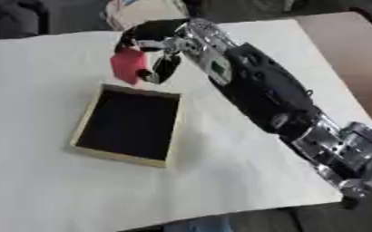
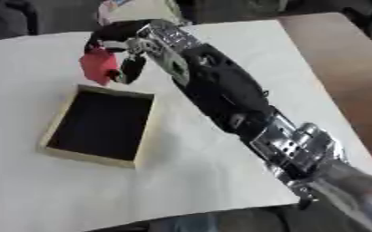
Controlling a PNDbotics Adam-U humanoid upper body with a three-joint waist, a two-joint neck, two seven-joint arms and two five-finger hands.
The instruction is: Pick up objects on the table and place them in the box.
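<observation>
Fingers [image 1: 167,68] of the right hand [image 1: 154,43] are curled around a red object [image 1: 128,65].
It is held above the box [image 1: 90,113] far edge, upper left; more forearm is shown in the right eye view.

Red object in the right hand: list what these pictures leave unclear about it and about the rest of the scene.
- Red object: blurred in both eye views; only a red blocky shape shows, and the right hand covers its upper right side.
- Whether it is over the box or just beyond its far edge: cannot tell.
- Box interior: uniformly dark in both views; contents not visible.
- Left hand: in neither view.
- Objects at the table's far edge: cut off by the top edge.
</observation>
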